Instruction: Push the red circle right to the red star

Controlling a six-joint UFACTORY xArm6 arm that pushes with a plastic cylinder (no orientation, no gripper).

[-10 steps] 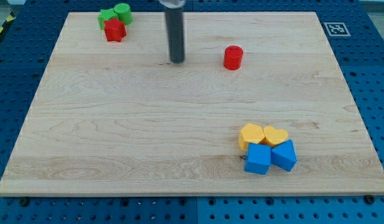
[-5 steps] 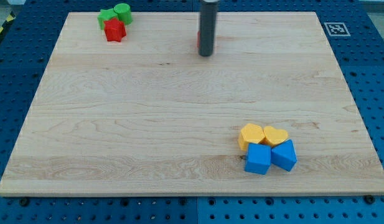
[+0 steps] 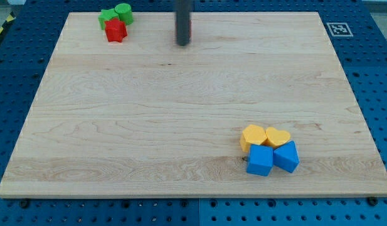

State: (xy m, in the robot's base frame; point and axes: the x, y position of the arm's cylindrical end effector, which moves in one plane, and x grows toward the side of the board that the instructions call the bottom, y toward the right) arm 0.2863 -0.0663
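Looking down on a pale wooden board [image 3: 180, 119] with fine straight grain running side to side, resting on a blue table [image 3: 381, 94] dotted with rows of small holes. Showing a black-and-white square marker [image 3: 337, 29] at the board's top right corner.

Coming in from the view's top, slightly left of centre: a straight, smooth, dark rod [image 3: 182, 19], standing upright. Touching down with my tip [image 3: 182, 44] on bare wood near the board's top edge. Ending in a plain rod rather than jaws, so offering no open or closed state to tell.

Hiding almost all of the red circle [image 3: 190, 28] behind the rod, leaving only a thin red sliver peeking out at the rod's right edge, just above my tip; shape not really readable here.

Sitting well to the left, near the top left corner: the red star [image 3: 116, 30], chunky and matte, pressing against two green blocks above it, one star-like [image 3: 108, 17] and one round [image 3: 124, 12].

Clustering far away at the lower right, all touching: a yellow hexagon-like block [image 3: 253, 136], a yellow heart [image 3: 278, 137], and beneath them two blue angular blocks, one left [image 3: 260, 161] and one right [image 3: 286, 157].
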